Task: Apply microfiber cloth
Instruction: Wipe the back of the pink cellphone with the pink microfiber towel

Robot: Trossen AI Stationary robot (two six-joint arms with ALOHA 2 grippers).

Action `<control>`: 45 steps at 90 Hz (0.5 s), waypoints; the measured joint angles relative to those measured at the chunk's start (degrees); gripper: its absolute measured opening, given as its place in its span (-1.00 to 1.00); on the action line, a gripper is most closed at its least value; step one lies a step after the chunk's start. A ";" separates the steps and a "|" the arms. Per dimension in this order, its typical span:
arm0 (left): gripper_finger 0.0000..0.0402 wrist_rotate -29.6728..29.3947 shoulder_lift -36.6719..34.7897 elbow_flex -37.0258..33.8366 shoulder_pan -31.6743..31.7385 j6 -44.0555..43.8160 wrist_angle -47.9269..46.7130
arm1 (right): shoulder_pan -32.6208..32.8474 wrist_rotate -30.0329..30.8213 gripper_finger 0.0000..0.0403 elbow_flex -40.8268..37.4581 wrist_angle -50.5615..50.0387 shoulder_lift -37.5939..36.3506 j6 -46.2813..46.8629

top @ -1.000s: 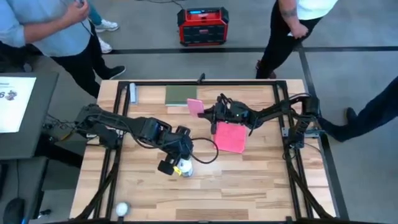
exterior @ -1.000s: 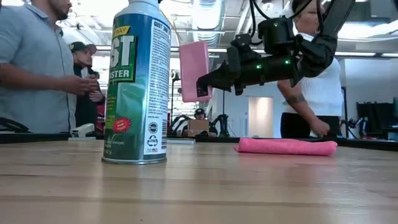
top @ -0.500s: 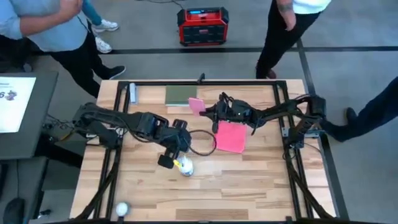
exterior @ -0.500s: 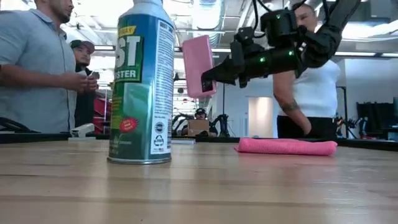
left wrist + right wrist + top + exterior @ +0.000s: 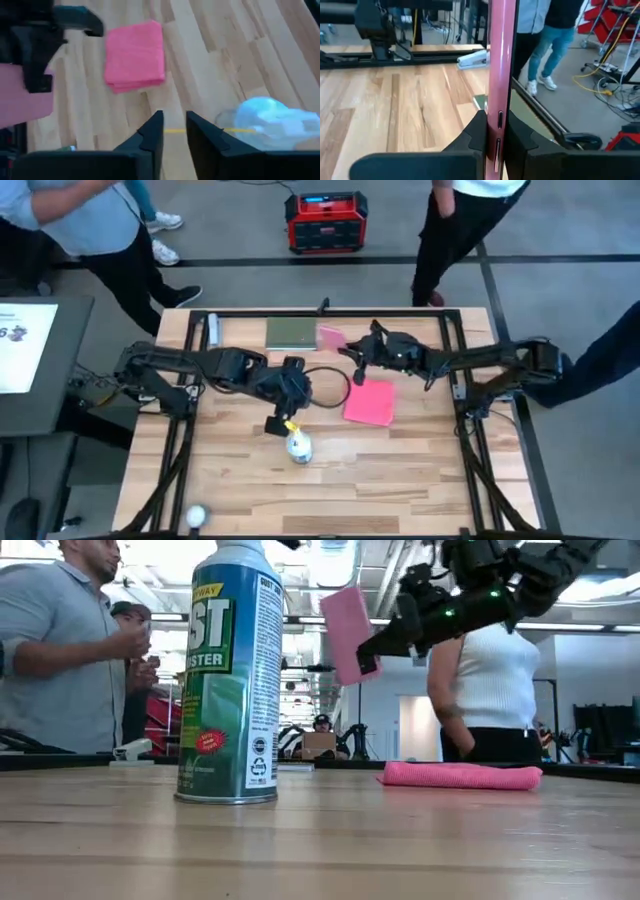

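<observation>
The microfiber cloth (image 5: 370, 402) (image 5: 460, 775) (image 5: 134, 55) is a folded pinkish-red square lying flat on the wood, right of centre, with nothing touching it. My right gripper (image 5: 352, 350) (image 5: 372, 652) is shut on a slim phone with a pink back (image 5: 330, 337) (image 5: 350, 635), held in the air beyond the cloth's far side. My left gripper (image 5: 276, 423) (image 5: 174, 131) hovers just left of a spray can (image 5: 298, 447) (image 5: 228, 680). Its fingers stand a narrow gap apart with the can's thin yellow straw between them. My right gripper pinches the phone's two flat faces between its fingers, near the phone's lower end (image 5: 498, 131) (image 5: 364, 664). The fingers come from the table's right, roughly level. The phone stands on end, tilted a little and clear of the table, reaching out past the fingertips.
A dark green pad (image 5: 291, 332) lies at the far edge beside the phone. A black cable loop (image 5: 325, 390) lies between the arms. A white ball (image 5: 196, 515) sits at the near left corner. People stand beyond the far edge (image 5: 470, 230).
My right gripper has carried the phone upward and toward the table's far right, still upright and clear of the table. My left gripper has drawn back from the spray can toward the far edge. The cloth has stayed where it was.
</observation>
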 joint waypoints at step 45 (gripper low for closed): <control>-0.20 1.09 11.83 -0.17 6.38 10.47 8.60 | -3.40 1.81 -0.92 -16.39 4.23 -15.65 4.87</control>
